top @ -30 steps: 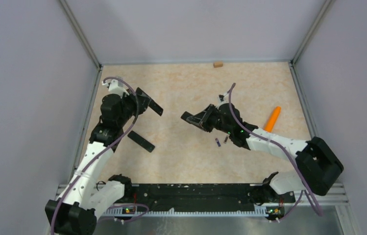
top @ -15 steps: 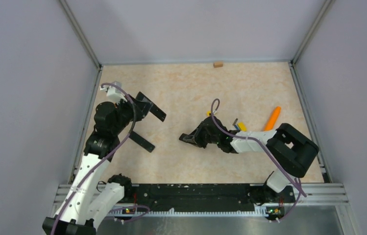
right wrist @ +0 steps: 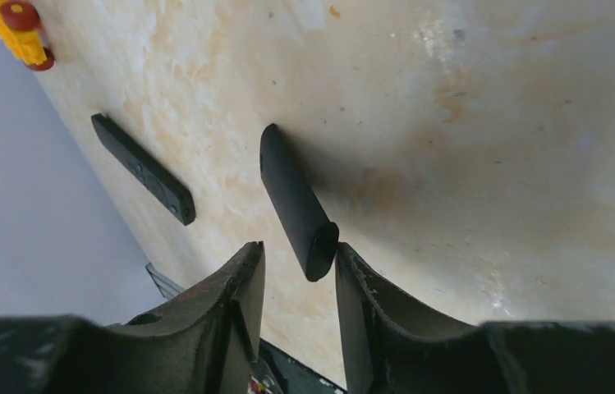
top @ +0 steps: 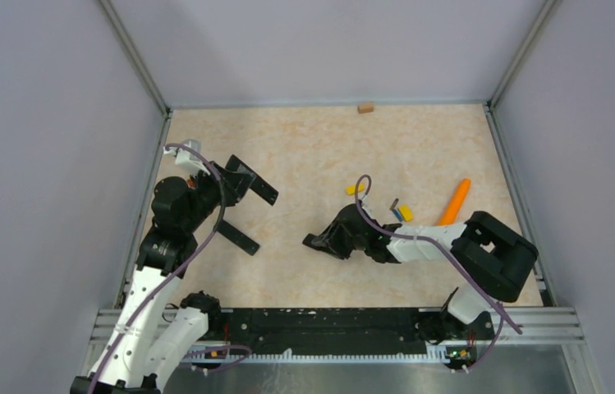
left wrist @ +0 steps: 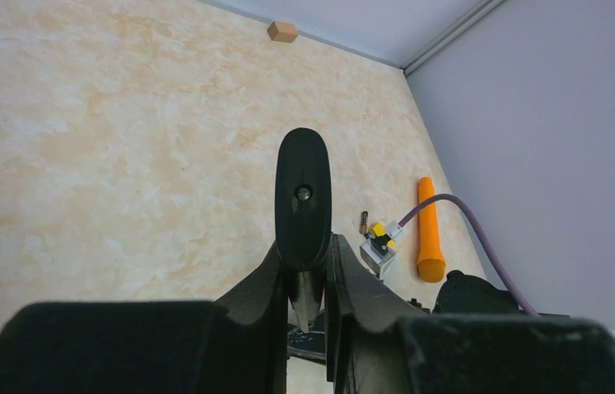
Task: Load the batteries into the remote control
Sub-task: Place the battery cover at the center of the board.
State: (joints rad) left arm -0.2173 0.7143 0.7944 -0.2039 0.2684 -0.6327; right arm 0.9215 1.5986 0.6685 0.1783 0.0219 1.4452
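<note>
The left gripper [top: 240, 176] is held above the table at the 9 o'clock side of the top view. Its fingers are pressed onto a slim black remote [left wrist: 304, 176], which sticks out past the tips toward 4 o'clock. In the left wrist view the left gripper [left wrist: 305, 248] pinches the remote's near end, and a small round hole shows on the remote's face.

The right gripper [top: 318, 240] sits low near the table's middle, pointing toward 9 o'clock. In the right wrist view the right gripper [right wrist: 300, 246] has its fingers apart. The end of a battery cover [right wrist: 291, 193], thick and rounded, lies between the tips. Bare table shows between this cover and one finger, so it is not pinched. It rests on the table and runs away toward 11 o'clock in that view.

A second remote [top: 236, 237], flat and thin, lies on the table at 9 o'clock from the right gripper and at 6 o'clock from the left one, apart from both.

One battery [top: 395, 204], tiny and dark, lies on the table at 2 o'clock from the right gripper, just beside a yellow block [top: 405, 213]. It is in no remote. I can make out no other battery for certain.

A second yellow block [top: 355, 189] lies at 10 o'clock from the battery. An orange stick [top: 456, 201] lies at 3 o'clock from it. A tan block [top: 364, 107] sits at the table's 12 o'clock edge.
</note>
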